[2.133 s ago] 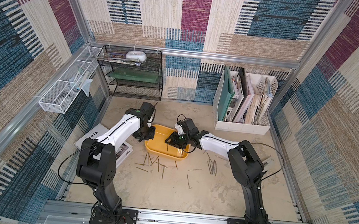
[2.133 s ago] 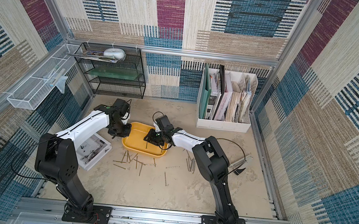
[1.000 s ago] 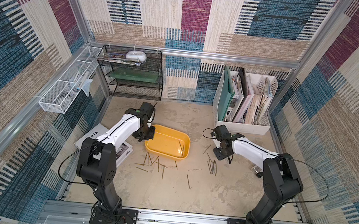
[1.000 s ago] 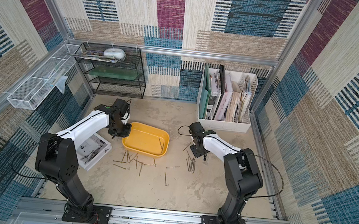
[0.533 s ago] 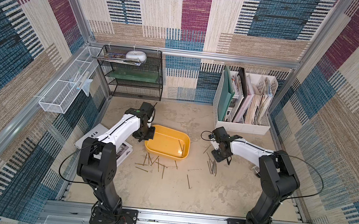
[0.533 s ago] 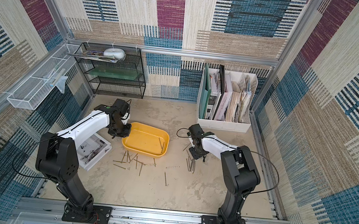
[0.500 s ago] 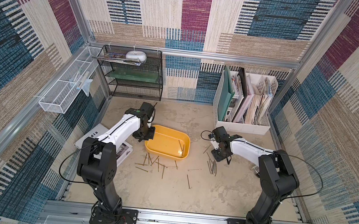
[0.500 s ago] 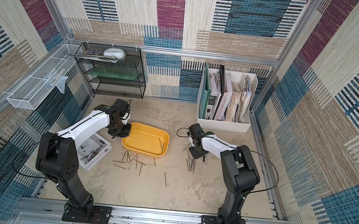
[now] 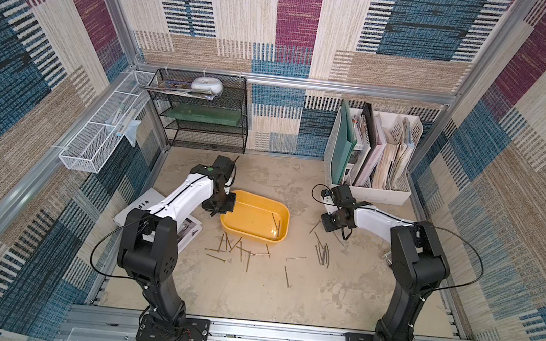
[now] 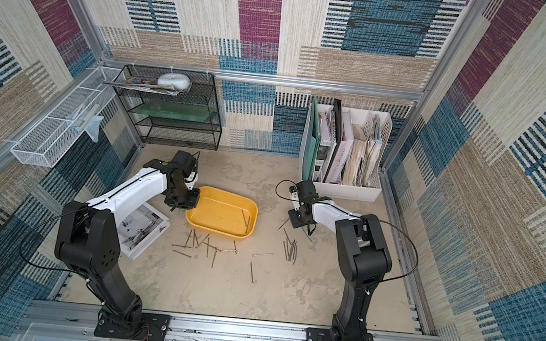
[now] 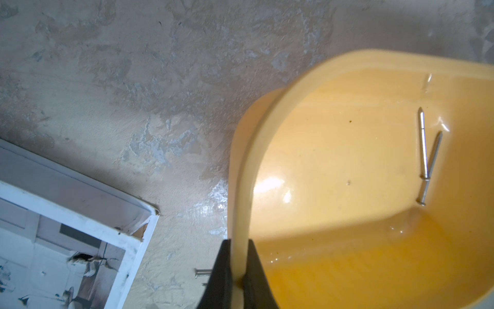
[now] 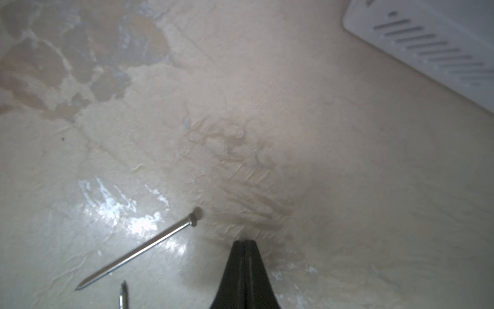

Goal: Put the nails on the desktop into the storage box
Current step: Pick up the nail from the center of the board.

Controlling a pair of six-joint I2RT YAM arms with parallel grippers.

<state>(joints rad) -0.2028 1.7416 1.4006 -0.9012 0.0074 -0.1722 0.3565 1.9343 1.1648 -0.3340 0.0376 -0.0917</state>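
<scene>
The yellow-orange storage box (image 9: 251,235) (image 10: 226,194) sits mid-desktop with two nails (image 9: 276,221) (image 11: 424,149) inside. My left gripper (image 9: 222,204) (image 10: 187,200) (image 11: 238,242) is shut on the box's left rim (image 11: 240,187). Several nails (image 9: 234,245) lie scattered on the desktop (image 9: 319,301) in front of the box, and a bundle of several nails (image 9: 323,253) lies to its right. My right gripper (image 9: 329,223) (image 10: 295,222) (image 12: 243,242) is shut with nothing in it, tips at the desktop. Nails lie just beside it, untouched.
A white file organiser (image 9: 364,189) (image 12: 427,40) stands at the back right, close behind my right gripper. A black mesh shelf (image 9: 207,117) is at the back left, a white mesh basket (image 9: 98,136) on the left wall. A white box lies left of the storage box.
My right gripper left the box, swung right to the desktop near the organiser and closed its jaws with no nail between them. The left gripper has kept its hold on the box rim.
</scene>
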